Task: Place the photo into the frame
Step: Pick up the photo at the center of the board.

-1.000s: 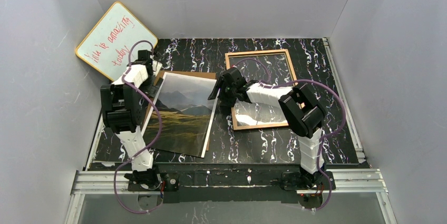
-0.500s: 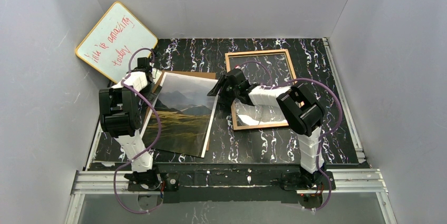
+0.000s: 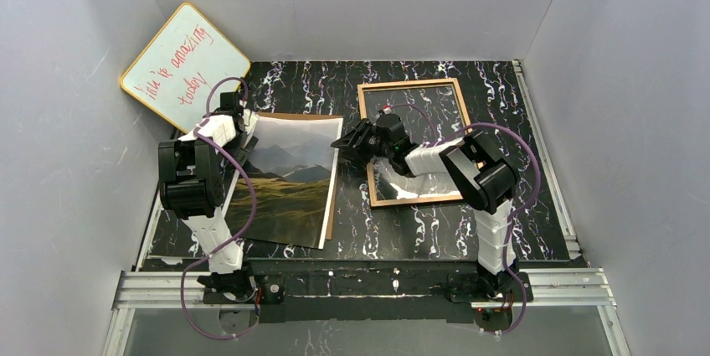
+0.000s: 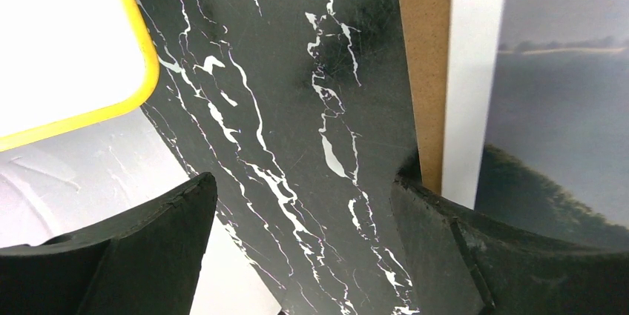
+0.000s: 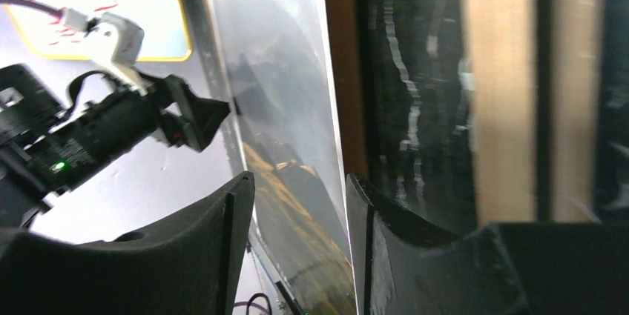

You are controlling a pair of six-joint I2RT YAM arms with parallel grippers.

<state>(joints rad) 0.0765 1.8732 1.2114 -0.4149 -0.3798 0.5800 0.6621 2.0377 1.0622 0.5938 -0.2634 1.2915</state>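
The photo (image 3: 289, 184) lies face up at the left of the bench (image 3: 419, 230), apart from the frame (image 3: 406, 82). Our right pincer (image 5: 299, 189) straddles its edge, jaws part-open; we should pinch only the margin, squarely. Our left pincer (image 4: 304, 181) gapes, empty.

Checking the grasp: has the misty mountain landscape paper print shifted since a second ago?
Yes. The paper print has its far-right corner farther over the brown hardboard panel.

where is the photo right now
In the top view the photo lies left of centre on the brown backing panel, left of the frame.
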